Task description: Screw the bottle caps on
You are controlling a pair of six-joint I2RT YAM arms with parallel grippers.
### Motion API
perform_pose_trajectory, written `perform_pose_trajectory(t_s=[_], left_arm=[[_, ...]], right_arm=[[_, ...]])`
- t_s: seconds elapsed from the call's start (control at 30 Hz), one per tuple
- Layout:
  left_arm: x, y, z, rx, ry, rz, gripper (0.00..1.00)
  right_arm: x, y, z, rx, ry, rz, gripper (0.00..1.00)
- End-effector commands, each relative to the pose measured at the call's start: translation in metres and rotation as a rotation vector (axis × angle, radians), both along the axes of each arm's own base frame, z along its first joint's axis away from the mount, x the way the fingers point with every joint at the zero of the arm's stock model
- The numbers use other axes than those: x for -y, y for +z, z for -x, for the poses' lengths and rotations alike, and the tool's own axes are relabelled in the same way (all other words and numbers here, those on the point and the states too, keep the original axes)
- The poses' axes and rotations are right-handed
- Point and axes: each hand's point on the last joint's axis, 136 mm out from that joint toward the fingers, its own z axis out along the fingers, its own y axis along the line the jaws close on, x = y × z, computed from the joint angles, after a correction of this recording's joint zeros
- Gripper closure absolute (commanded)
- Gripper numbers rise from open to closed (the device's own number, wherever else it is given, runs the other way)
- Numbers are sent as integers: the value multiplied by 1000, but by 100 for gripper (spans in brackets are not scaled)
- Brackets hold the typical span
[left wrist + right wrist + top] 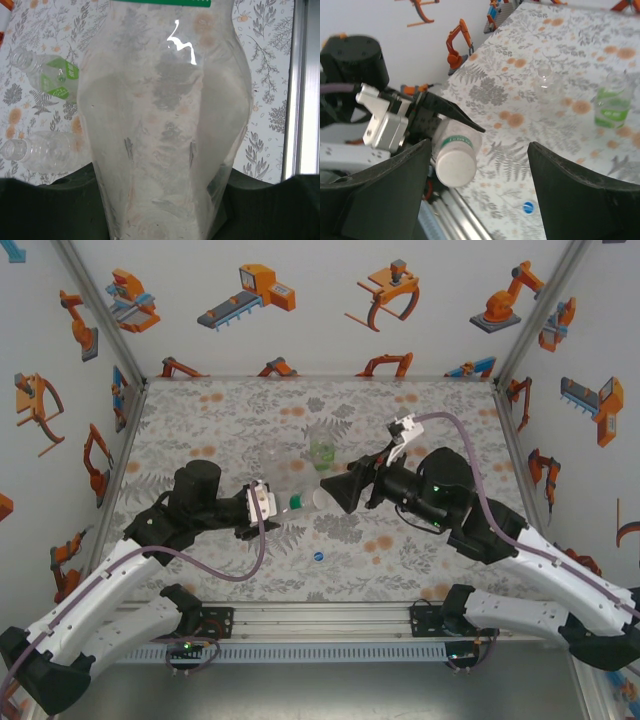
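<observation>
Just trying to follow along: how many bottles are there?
3. One bottle, white cap on it, is held sideways in the left fingers; a plain clear bottle and a green-labelled bottle stand open farther back on the table.

My overhead camera sits above and behind the arm bases, looking down over the whole table (220,430) to the far wall. My left wrist camera faces right, pressed up against the clear bottle (165,125). My right wrist camera looks left across the table from a little further back. All three views share that bottle and the green-labelled bottle (322,452).
</observation>
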Motion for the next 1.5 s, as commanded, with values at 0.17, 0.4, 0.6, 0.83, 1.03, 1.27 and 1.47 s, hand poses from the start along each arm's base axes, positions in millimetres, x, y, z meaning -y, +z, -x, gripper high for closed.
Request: perform_pose_trajectory(t_s=[0.17,0.4,0.6,0.83,1.03,1.27,1.47], left_arm=[[9,10,21,-11,-137,42,100],[12,7,31,-66,-200,35,100],[13,7,31,-74,-203,35,100],[13,6,34,-92,-221,31,100],[14,6,35,-95,-224,29,100],[14,6,35,-99,-224,29,100],[14,5,35,-100,-224,28,100]], right_arm=[[-15,-5,76,485,497,271,31],[-18,-18,98,675,680,368,32],[-28,-18,99,694,719,358,33],[-35,-19,94,694,717,359,37],[-38,-21,88,693,693,373,41],[-42,-22,87,689,703,372,44],[-41,-20,89,691,709,362,49]])
